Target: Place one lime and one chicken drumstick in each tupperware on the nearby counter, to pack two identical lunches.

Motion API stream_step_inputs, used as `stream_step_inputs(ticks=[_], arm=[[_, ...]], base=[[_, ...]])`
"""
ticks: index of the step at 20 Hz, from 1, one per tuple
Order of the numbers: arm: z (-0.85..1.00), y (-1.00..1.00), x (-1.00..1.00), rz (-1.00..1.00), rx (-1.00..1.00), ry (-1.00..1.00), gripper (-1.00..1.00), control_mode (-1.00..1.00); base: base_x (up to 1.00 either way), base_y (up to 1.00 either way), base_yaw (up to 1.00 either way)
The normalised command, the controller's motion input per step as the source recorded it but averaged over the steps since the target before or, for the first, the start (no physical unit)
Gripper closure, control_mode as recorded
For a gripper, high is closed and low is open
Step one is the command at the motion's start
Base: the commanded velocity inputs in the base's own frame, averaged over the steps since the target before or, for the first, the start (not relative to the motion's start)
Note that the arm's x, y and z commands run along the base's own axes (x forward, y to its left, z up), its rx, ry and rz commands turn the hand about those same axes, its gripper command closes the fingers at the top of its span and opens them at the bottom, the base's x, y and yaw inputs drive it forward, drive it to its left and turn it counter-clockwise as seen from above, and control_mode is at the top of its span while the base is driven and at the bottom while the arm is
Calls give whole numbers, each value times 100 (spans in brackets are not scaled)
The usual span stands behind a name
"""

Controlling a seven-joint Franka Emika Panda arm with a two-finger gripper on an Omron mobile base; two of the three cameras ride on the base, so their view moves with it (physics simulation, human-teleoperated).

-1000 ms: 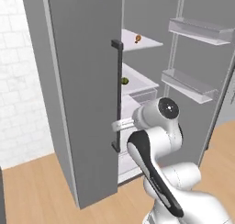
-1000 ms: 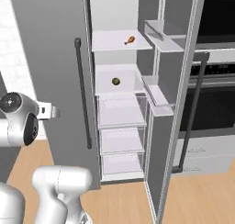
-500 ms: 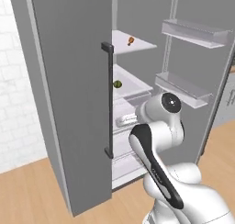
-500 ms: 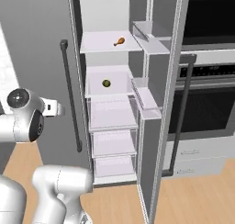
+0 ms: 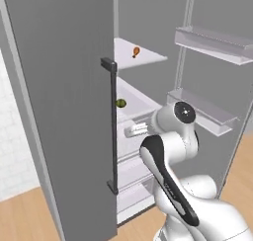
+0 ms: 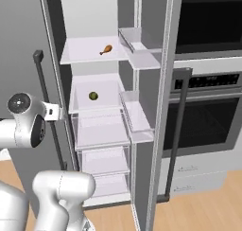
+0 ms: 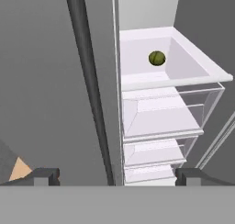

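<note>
A dark-green lime (image 7: 157, 58) lies on the fridge's middle shelf (image 7: 137, 78), ahead of and above my open gripper (image 7: 117, 176), whose fingertips (image 7: 46, 175) hold nothing. The lime (image 5: 120, 103) (image 6: 93, 96) is well apart from my hand. One shelf higher rests an orange-brown chicken drumstick (image 5: 136, 51) (image 6: 107, 49). My gripper (image 5: 136, 130) (image 6: 54, 112) hangs in front of the fridge opening at drawer height, pointing inward. The tupperware and the counter are out of view.
The shut left fridge door with its dark bar handle (image 5: 112, 126) (image 7: 89, 81) stands close on my left. The open right door carries shelf bins (image 5: 207, 111) (image 6: 137, 116). Clear drawers (image 7: 160, 117) sit below the lime. A black wall oven (image 6: 208, 111) is to the right.
The whole picture has shifted and the fridge looms larger, so the base has driven closer. The lime and drumstick lie where they were. My gripper stays open.
</note>
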Motion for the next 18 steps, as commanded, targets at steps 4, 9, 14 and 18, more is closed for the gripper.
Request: stream_step_inputs(ticks=[4,9,14,18], arm=[[0,0,0,0,0,0,-100,100],[0,0,0,0,0,0,-100,100],[0,0,0,0,0,0,-100,100],[0,0,0,0,0,0,-100,100]], base=[[38,-46,0],[1,-13,2],[41,-18,0],[26,-39,0]])
